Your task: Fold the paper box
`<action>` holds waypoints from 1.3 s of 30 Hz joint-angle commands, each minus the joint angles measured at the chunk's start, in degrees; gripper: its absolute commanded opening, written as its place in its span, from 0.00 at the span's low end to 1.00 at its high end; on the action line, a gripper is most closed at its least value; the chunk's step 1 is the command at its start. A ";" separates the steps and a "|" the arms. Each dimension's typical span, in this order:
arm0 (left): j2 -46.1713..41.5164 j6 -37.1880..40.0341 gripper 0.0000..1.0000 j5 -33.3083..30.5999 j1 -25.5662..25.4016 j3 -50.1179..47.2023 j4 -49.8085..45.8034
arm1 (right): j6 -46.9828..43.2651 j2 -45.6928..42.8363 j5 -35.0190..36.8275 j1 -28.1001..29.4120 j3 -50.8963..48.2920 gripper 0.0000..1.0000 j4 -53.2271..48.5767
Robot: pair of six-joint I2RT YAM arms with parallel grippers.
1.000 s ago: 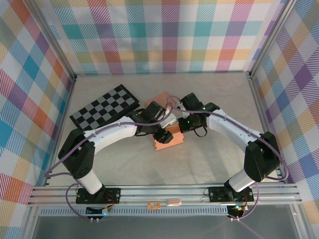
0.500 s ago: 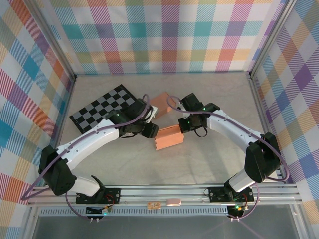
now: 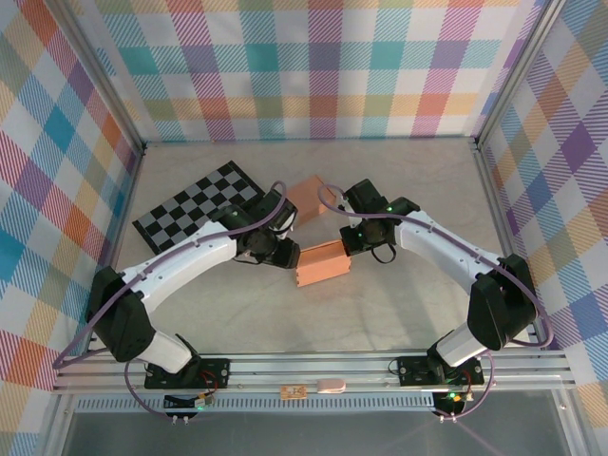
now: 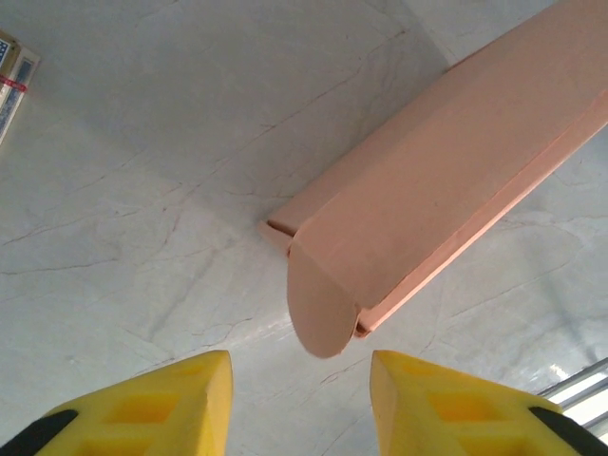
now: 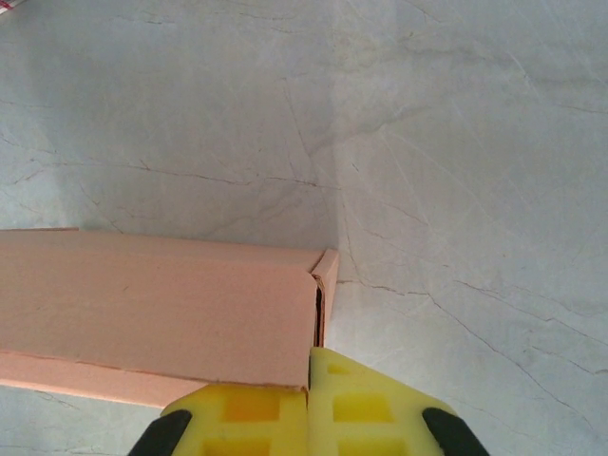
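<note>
Paper box [image 3: 323, 264]: a long salmon-coloured carton lying flat on the table [image 3: 399, 190], about mid-table, between the two grippers. Its faces are plain.
Box, left end: in the left wrist view a rounded tab [image 4: 318, 304] hangs out from the end, above the table top.
Salmon panel [image 3: 306, 197]: lies just far of the box and has the same colour. Bare table shows between it and the box.
Left gripper [image 4: 301, 372]: at the box's left end, yellow fingers [image 4: 152, 408] spread apart with nothing between them, the tab just beyond the tips.
Right gripper [image 5: 310, 366]: at the box's right end, fingers [image 5: 370, 408] pressed together, tips against the box's corner. Whether a thin flap is pinched cannot be told.
Checkerboard [image 3: 199, 204]: black-and-grey squares, far left of the box, separate from it.
Printed edge [image 4: 11, 81]: at the left wrist view's corner, with a red mark. Its print is too small to read.
</note>
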 commanded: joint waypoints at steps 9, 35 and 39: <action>3.05 -1.76 0.30 2.54 -0.10 2.99 -0.23 | 1.36 -1.57 0.55 0.68 -1.51 0.00 -1.65; 2.27 -11.30 0.09 2.13 -3.53 -0.19 1.30 | 2.68 -4.64 2.49 2.72 -6.37 0.00 -0.55; 2.31 -13.87 0.07 2.71 -3.63 -0.27 1.58 | 2.70 -4.17 2.97 3.16 -6.20 0.00 -0.46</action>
